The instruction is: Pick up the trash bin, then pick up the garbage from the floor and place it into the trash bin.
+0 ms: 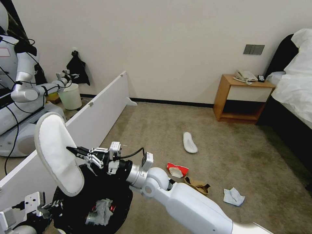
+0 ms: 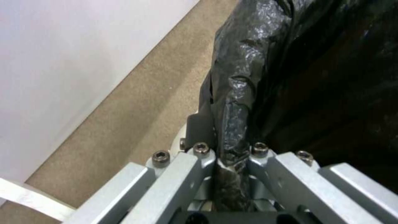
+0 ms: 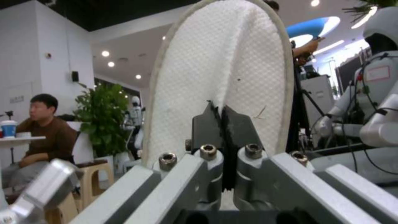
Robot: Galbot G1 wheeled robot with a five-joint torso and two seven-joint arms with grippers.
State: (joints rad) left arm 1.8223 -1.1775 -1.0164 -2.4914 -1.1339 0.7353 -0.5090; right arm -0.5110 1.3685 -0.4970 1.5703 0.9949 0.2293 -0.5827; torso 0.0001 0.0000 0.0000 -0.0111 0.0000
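My right gripper [image 1: 72, 150] [image 3: 222, 123] is shut on a white slipper [image 1: 56, 152] [image 3: 219, 71], holding it upright above the near-left rim of the trash bin [image 1: 81, 208]. The bin's black bag [image 2: 290, 62] holds a crumpled tissue [image 1: 101, 209] and something red. At the bottom left my left gripper [image 1: 58, 204] [image 2: 230, 155] is shut on the bin's bag-covered rim. On the carpet lie a second white slipper [image 1: 189, 142], a red-white carton [image 1: 177, 169], a brown paper scrap [image 1: 197, 184] and a white tissue [image 1: 233, 196].
A long white board [image 1: 100, 107] stands on edge along the left. Behind it are another robot [image 1: 19, 91] and a plain off-white bin [image 1: 71, 96]. A wooden bedside table [image 1: 242, 97] and a bed [image 1: 292, 91] stand at the right. Open carpet lies ahead.
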